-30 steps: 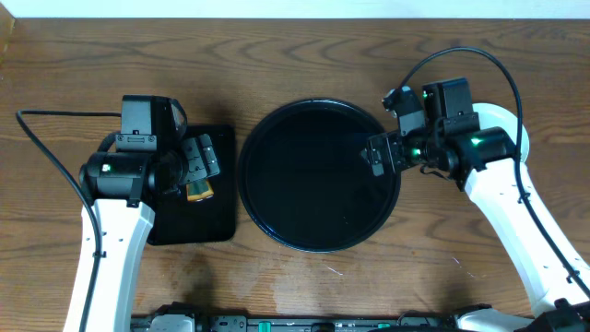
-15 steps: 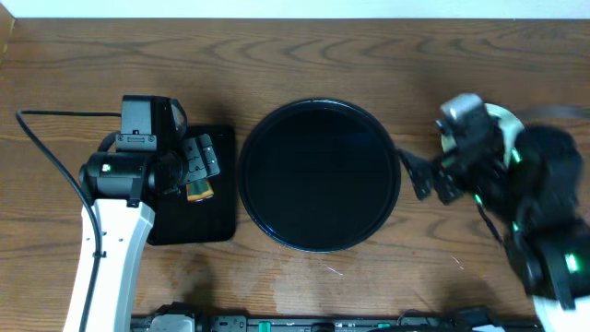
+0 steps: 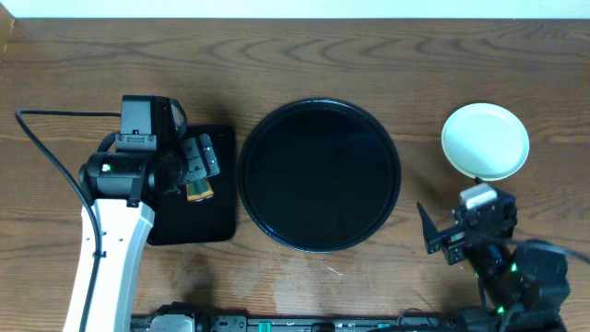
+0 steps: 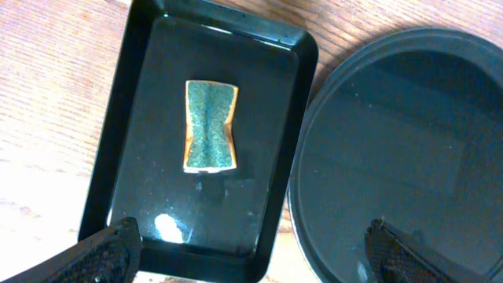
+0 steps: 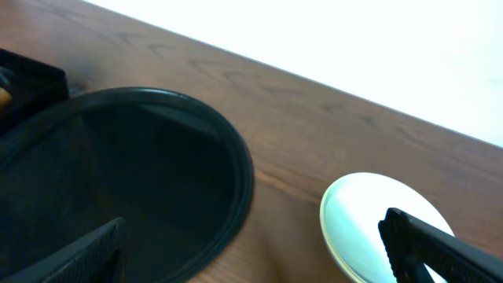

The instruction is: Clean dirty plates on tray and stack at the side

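A: Where do the plates (image 3: 486,141) lie, seen from the fingers?

B: They lie on the bare worktop (image 3: 304,55), ahead of the right fingers (image 5: 440,244) and a little toward the right one of the pair; in my view the tip of that finger overlaps them. I see only the pale top plate; how many are under it I cannot tell.

A: And the tray (image 3: 320,175)?

B: It is ahead too, but toward the left finger of that same arm; its black bottom is bare, with no plate on it; the plates sit near its rim and apart from it.

A: Which arm is nearer to the plates?

B: The right one, clearly; the left fingers (image 4: 110,248) hang over the small rectangular tray (image 4: 259,102), beyond the round tray, well apart from the plates.

A: Are any fingers closed on something?

B: No; both pairs stand wide apart and nothing is between them. Ahead of the left fingers the sponge (image 4: 210,126) lies flat in the small tray, nearer to the left finger; its long axis runs straight away from the fingers, so I think they would close across its narrow waist.

A: Do the plates have an axis to mind?

B: No; they are round, so any direction of approach fits. I judge that the cleaning and stacking is done or nearly done; if the right arm must reach the plates, the move is forward and slightly to the right, and the fingers must come down over the rim without pushing the pile along the wood.
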Motion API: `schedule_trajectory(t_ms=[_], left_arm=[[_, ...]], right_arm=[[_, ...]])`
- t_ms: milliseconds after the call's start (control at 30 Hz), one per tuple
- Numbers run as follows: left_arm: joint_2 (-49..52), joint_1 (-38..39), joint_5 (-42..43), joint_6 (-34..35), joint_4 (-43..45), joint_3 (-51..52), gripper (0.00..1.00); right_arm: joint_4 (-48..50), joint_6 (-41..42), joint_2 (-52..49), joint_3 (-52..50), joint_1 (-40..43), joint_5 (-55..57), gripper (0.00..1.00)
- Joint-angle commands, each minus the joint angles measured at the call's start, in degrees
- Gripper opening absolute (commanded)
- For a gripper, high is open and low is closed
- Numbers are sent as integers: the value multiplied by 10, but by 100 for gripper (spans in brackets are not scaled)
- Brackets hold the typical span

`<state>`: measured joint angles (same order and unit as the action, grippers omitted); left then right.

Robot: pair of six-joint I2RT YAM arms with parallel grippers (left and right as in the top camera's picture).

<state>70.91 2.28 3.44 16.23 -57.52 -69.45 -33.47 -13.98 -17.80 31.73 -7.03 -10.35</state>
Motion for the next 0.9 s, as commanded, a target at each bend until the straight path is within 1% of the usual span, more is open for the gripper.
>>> schedule_trajectory(t_ms=[0,333,467,533,867], left_arm=[[-5,-3,-7,-6,-1,-4,92],[-5,-3,-7,-6,-1,-4,92],[-5,-3,-7,-6,-1,-4,92],[-5,-3,-7,-6,-1,-4,92],[-5,-3,-7,-6,-1,-4,92]], right_arm=[[17,-7,48,-51,4,25,99],[144,-7,178,-226,9,24,99],[236,-7,176,-287,7,24,99],[307,-7,175,-314,7,24,99],[299,-13,174,-314,6,26,99]])
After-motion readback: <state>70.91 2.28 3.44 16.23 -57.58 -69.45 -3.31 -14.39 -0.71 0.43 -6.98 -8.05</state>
